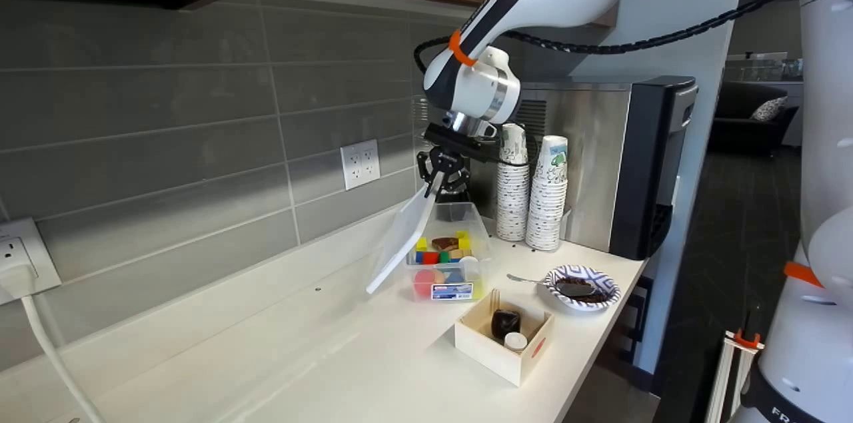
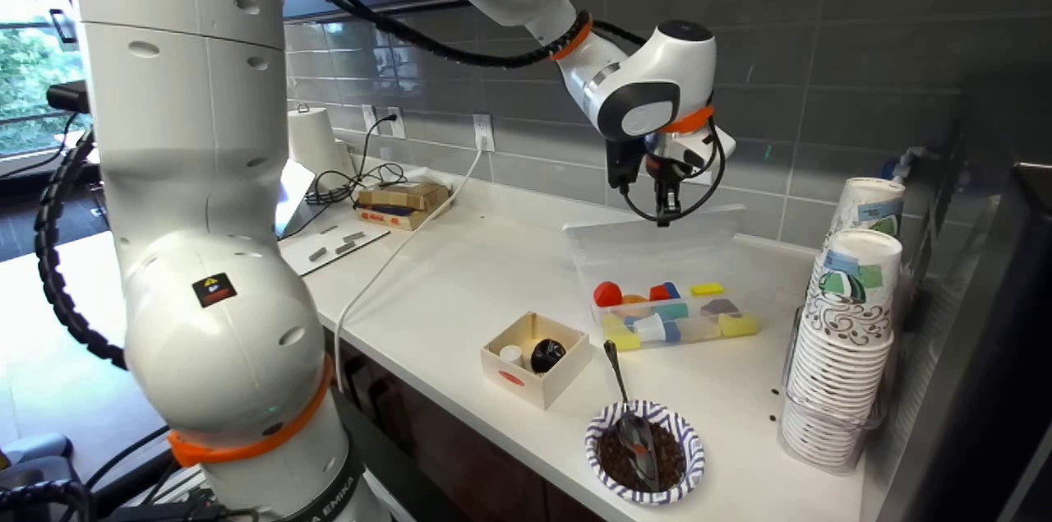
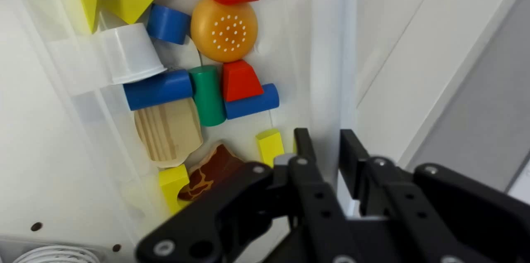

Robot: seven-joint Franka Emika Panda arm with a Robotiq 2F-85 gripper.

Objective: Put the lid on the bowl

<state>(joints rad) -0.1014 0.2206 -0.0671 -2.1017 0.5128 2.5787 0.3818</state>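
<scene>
Tub [image 1: 460, 215] uncovered, lid [image 1: 405, 230] held aslant

Near the tiled wall [image 1: 193, 136] the tub is set uncovered, judged ready for covering. On the wall side the lid is held steeply tilted, clenched by its edge in the gripper [image 3: 324, 134], probably so it can be lowered flat; contact with the tub cannot be told.

Counted: two paper-cup stacks [image 1: 548, 195], one wooden box [image 1: 486, 351], one dish [image 2: 693, 456]; inside the tub, three blue pieces [image 3: 159, 89] in the wrist view.
</scene>
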